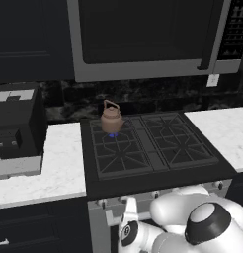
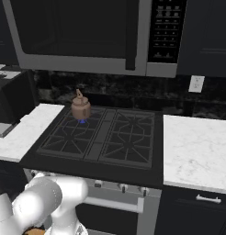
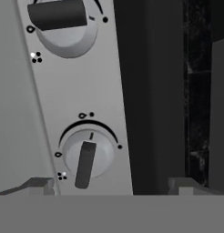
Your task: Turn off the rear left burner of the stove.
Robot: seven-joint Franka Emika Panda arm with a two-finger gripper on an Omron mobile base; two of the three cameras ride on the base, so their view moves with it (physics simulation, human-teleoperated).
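White marble countertop (image 1: 59, 163) is flanking the stove (image 1: 153, 170). Rear left burner (image 1: 112, 134) is burning blue under a kettle (image 1: 111, 117). Claw (image 3: 109, 184) is spreading wide before a knob (image 3: 86, 157).

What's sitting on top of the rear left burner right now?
A brown kettle stands on the rear left burner, with a small blue flame showing under its base. The kettle hides the middle of the grate; its contents can't be seen.

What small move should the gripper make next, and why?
Probably ease forward until the knob sits between the fingertips, then close. The rear left burner still shows a blue flame under the kettle, and the gripper looks open, short of the knob.
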